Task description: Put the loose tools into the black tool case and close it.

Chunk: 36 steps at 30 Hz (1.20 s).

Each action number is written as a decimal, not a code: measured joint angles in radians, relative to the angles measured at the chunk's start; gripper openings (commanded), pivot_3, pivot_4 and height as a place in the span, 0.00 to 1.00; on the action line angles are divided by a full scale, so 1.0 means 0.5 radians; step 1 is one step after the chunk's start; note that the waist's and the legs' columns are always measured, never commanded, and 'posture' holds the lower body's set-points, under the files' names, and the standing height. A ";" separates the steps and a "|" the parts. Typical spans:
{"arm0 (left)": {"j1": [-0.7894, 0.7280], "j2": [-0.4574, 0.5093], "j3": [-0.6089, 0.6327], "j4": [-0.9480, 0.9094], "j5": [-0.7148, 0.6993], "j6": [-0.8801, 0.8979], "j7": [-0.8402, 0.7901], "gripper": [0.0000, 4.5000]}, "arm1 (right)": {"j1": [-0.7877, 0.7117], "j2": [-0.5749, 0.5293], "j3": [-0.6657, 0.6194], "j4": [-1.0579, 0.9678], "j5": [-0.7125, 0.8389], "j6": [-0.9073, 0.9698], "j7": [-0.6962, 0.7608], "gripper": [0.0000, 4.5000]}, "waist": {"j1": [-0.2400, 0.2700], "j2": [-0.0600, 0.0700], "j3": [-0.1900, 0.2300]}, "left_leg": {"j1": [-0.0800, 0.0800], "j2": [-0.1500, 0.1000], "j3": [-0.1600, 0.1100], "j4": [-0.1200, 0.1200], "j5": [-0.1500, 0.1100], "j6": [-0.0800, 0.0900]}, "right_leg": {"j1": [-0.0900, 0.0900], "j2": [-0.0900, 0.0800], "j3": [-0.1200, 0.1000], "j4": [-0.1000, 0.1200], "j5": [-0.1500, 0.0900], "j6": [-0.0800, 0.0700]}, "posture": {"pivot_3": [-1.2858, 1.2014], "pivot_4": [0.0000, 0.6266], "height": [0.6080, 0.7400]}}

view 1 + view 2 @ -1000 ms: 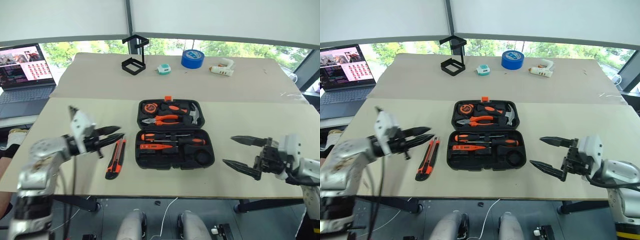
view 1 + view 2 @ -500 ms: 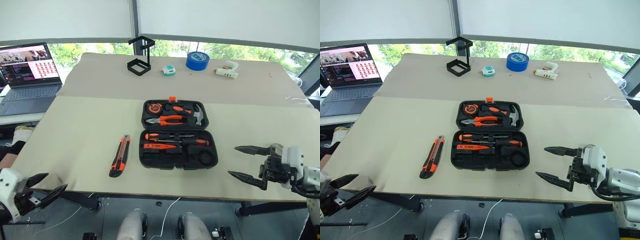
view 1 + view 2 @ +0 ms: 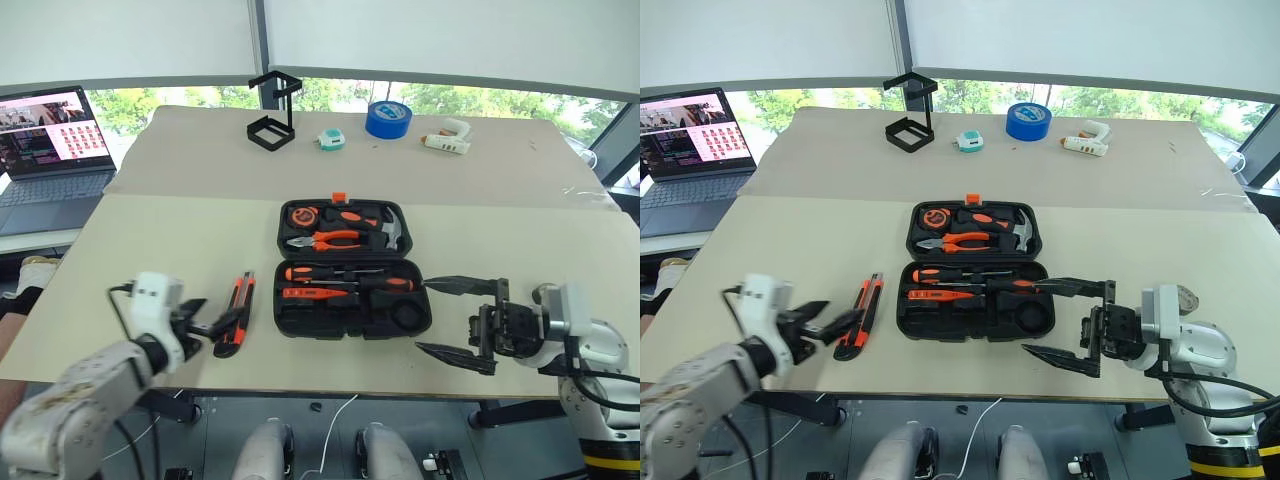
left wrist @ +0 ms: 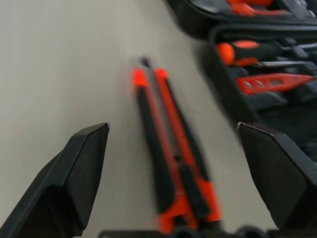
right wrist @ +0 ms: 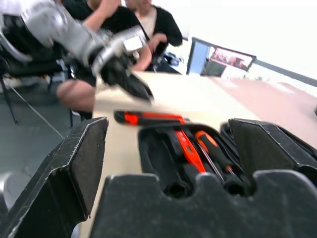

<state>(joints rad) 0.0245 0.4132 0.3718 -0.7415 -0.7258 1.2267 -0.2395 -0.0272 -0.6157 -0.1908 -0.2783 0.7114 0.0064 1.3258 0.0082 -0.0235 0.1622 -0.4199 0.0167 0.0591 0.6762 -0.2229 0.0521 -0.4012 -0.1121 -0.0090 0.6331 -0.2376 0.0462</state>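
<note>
The black tool case lies open in the middle of the table. Pliers, a hammer and a tape measure sit in its far half. Orange-and-black screwdrivers lie in the near half. An orange-and-black utility knife lies loose on the table left of the case. My left gripper is open at the knife's near end. In the left wrist view the knife runs between the wide fingers, not gripped. My right gripper stands open and empty just right of the case's near right corner.
At the table's far side stand a black open-frame stand, a small teal object, a blue tape roll and a white glue gun. A laptop sits at the far left. People sit beyond the table's left side.
My left gripper opened wide, dropped below the table's near edge, then came back up to the knife's near end. My right gripper moved left toward the case.
</note>
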 measured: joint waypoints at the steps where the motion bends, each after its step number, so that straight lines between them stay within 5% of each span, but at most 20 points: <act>1: -0.035 -0.038 -0.042 -0.009 0.008 0.032 0.066 0.99 | -0.022 0.017 0.031 -0.015 0.011 0.010 -0.006 1.00 | 0.001 0.000 0.000 | 0.000 0.000 0.000 0.000 0.000 -0.001 | 0.000 0.001 0.000 0.000 0.001 -0.002 | 0.52 0.24 1.00; 8: -0.034 0.023 -0.299 -0.007 0.229 0.070 0.289 0.99 | -0.088 0.038 0.090 0.043 -0.027 0.012 -0.003 1.00 | 0.008 0.000 0.000 | -0.001 -0.001 0.001 0.000 0.000 -0.001 | -0.001 0.001 0.001 -0.003 0.000 -0.004 | 0.52 0.24 1.00; 16: 0.061 0.046 -0.413 0.157 0.431 -0.298 0.209 0.40 | -0.084 -0.006 0.046 0.076 -0.042 0.030 -0.035 1.00 | 0.018 0.011 -0.006 | 0.001 -0.001 0.001 -0.001 0.000 -0.001 | 0.000 -0.003 0.000 -0.004 -0.002 -0.009 | 0.52 0.24 1.00; 21: 0.054 0.119 -0.389 0.364 0.439 -0.576 -0.019 0.39 | -0.055 -0.006 0.031 0.076 -0.043 0.030 -0.043 1.00 | 0.037 0.017 -0.010 | 0.002 0.000 0.002 -0.001 -0.003 -0.006 | 0.000 -0.003 0.000 -0.004 -0.008 -0.022 | 0.52 0.24 1.00; 28: -0.018 0.728 -0.237 0.591 0.432 -1.119 -0.869 0.39 | 0.012 -0.142 -0.122 0.239 -0.129 -0.052 0.007 1.00 | 0.019 0.016 -0.009 | -0.004 -0.001 0.004 -0.002 0.000 -0.001 | -0.006 -0.005 -0.002 -0.007 -0.009 -0.024 | 0.52 0.24 1.00; 33: -0.415 0.971 -0.611 0.646 0.420 -1.485 -1.694 0.39 | 0.018 -0.312 -0.210 0.377 -0.143 -0.051 0.079 1.00 | 0.035 0.016 -0.008 | -0.006 -0.001 0.008 -0.002 0.000 0.001 | -0.005 -0.004 -0.001 -0.012 -0.008 -0.025 | 0.52 0.24 1.00; 36: -0.932 0.848 -1.017 0.739 0.510 -1.396 -1.846 0.39 | 0.021 -0.370 -0.244 0.431 -0.152 -0.045 0.105 1.00 | 0.051 0.014 -0.007 | -0.009 -0.003 0.007 0.004 0.001 0.004 | -0.003 0.006 -0.001 -0.011 0.003 -0.004 | 0.52 0.24 1.00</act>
<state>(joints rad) -0.4415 0.8374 -0.1366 -0.3722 -0.4707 0.5288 -1.1624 -0.0169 -0.8007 -0.3128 -0.0626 0.6352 -0.0163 1.3785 0.0338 -0.0164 0.1586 -0.4242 0.0152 0.0624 0.6783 -0.2223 0.0541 -0.4027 -0.1093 -0.0096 0.6275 -0.2362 0.0441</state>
